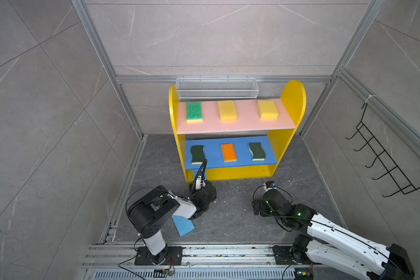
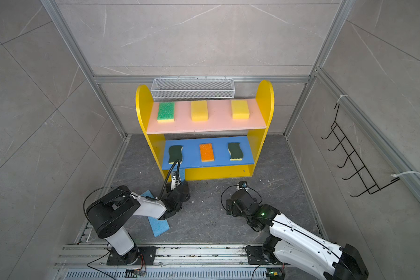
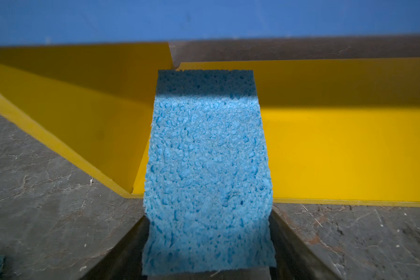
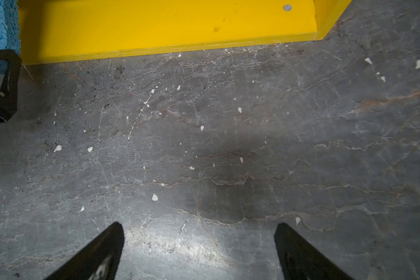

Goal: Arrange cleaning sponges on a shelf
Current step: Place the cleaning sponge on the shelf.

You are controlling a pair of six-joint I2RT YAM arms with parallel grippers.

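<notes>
Six sponges (image 1: 194, 111) sat on the yellow wooden shelf (image 1: 292, 101); the left hand (image 3: 208, 218) clamped a thin light-blue rectangular sponge (image 3: 207, 150) at its base, right hand (image 4: 199, 225) apart

- The back wall (image 1: 216, 36), left wall (image 1: 34, 121) and right wall (image 1: 398, 60) are large grey stone-look panels with thin pale veins and straight seams.
- Aluminium frame posts (image 1: 102, 55) run up the two rear corners, and a horizontal bar (image 1: 155, 79) joins them across the back.
- A white mesh basket (image 1: 216, 88) hangs at that bar.
- A black wire hook rack (image 1: 383, 155) lies slanted against the right wall, with white ties at both ends.
- The floor (image 1: 240, 206) is dark grey marbled stone, strewn with small white flecks (image 4: 155, 197).
- A soft bright sheen (image 4: 192, 247) lies on the floor.
- Aluminium rails (image 1: 228, 252) edge the front.
</notes>
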